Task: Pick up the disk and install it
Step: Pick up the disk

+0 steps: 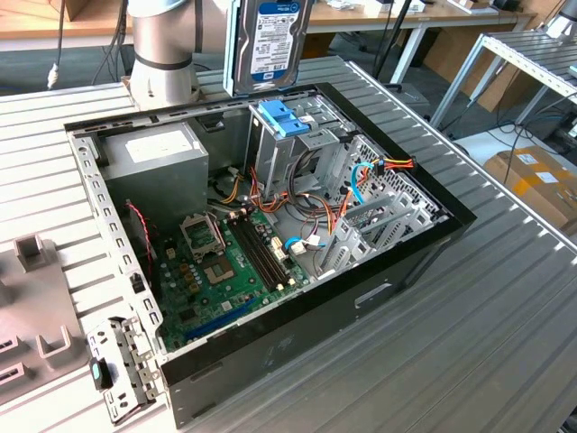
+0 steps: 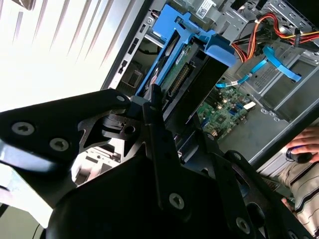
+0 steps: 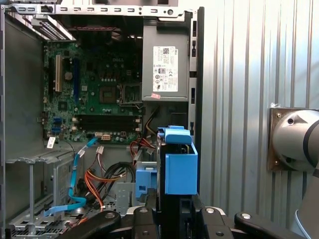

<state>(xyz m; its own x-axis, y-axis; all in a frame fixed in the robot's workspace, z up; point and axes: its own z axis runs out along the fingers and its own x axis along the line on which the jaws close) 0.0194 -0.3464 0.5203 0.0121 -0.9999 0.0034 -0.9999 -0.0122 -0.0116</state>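
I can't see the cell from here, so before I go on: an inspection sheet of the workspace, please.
Surface: ribbed metal table, with the open computer case on it.
Job's things: the disk is upright in the air above the drive cage and its blue bracket; not yet installed.
Clutter: grey fixture blocks on the table at the exterior view's left.
Grippers: gripper shut on the disk, a finger on each side.
Cables: orange and red wires and a blue flat cable inside the case, beside the cage.
Surroundings: cardboard box beyond the table; a person's hand past the case.
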